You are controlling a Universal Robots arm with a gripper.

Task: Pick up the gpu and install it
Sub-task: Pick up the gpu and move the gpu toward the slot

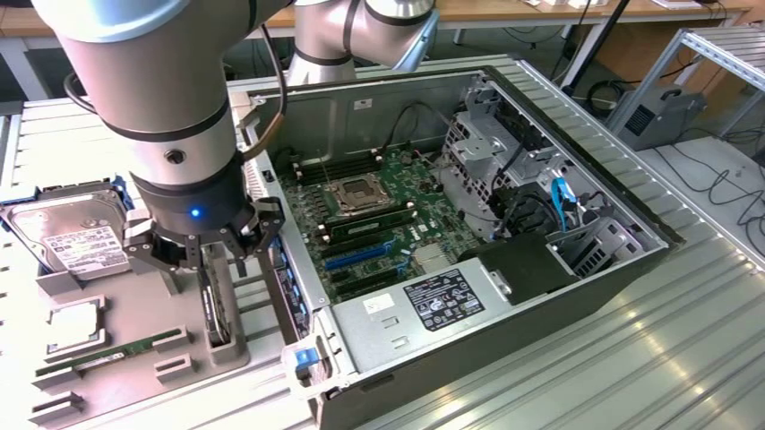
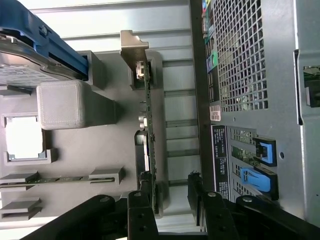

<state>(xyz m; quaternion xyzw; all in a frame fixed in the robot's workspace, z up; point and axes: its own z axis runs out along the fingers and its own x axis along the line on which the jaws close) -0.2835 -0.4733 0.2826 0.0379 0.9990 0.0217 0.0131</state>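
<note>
Step in hand: pick-up. My gripper (image 2: pixel 170 187), jaws spread, straddles the gpu (image 2: pixel 148 125), which stands on edge in the grey tray (image 1: pixel 138 313) beside the computer case (image 1: pixel 574 287). I judge that a sound grasp calls for centring, since the card sits nearer one finger.

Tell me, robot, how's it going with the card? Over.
Gripper open, down at the card. Card on edge in gray holder, not lifted. Computer case close beside, nothing blocking the card.
</note>
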